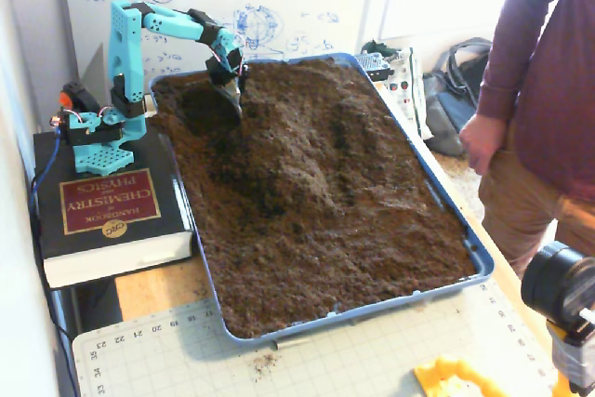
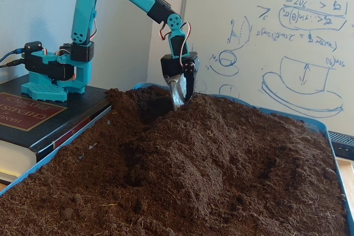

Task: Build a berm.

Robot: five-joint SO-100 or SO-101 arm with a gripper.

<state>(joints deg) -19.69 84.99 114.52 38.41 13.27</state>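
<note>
whiteboard scribbles back a desk where a blue tray point(image 1: 483, 267) brims with soil, a fat book point(image 1: 102, 220) props the arm's base at the tray's near-left side, and a person point(image 1: 539, 90) stands at the right edge. in this fixed view the gripper point(image 1: 232, 99) points down near the tray's far-left corner, tip at the soil. the berm point(image 1: 307, 151) runs as a lumpy ridge from the far edge towards the middle, with a darker hollow point(image 1: 200, 104) left of the gripper.

from the low fixed view the gripper point(image 2: 178, 100) hangs upright with its tip touching the top of the berm point(image 2: 221, 147), which fills the middle of the tray point(image 2: 342, 161). its fingers look closed or nearly so, but soil clings there and i cannot tell for sure. the step looks like dragging soil from the hollow point(image 2: 145, 106) up onto the ridge; doing it well probably means keeping the tip shallow, pulling slowly towards the crest, and not overshooting so the soil stays piled.
</note>
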